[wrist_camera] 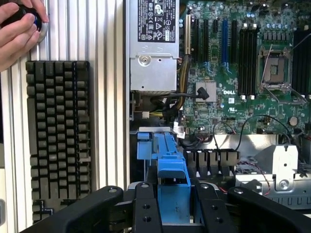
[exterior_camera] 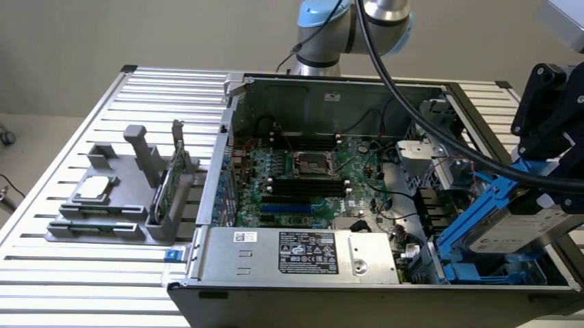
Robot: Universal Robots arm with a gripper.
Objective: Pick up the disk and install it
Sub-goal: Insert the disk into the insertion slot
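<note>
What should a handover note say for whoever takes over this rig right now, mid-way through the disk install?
Gripper: shut on the disk, with fingers on either side of its blue carrier frame.
Disk: held tilted over the corner of the open computer case at the exterior view's right, beside the power supply. Its lower end dips into the case; I cannot tell whether it touches anything there.
Done: the disk is picked up and brought to the case.
Left: the disk is not yet seated.
Note: a person's hand rests on a control next to the keyboard.
</note>
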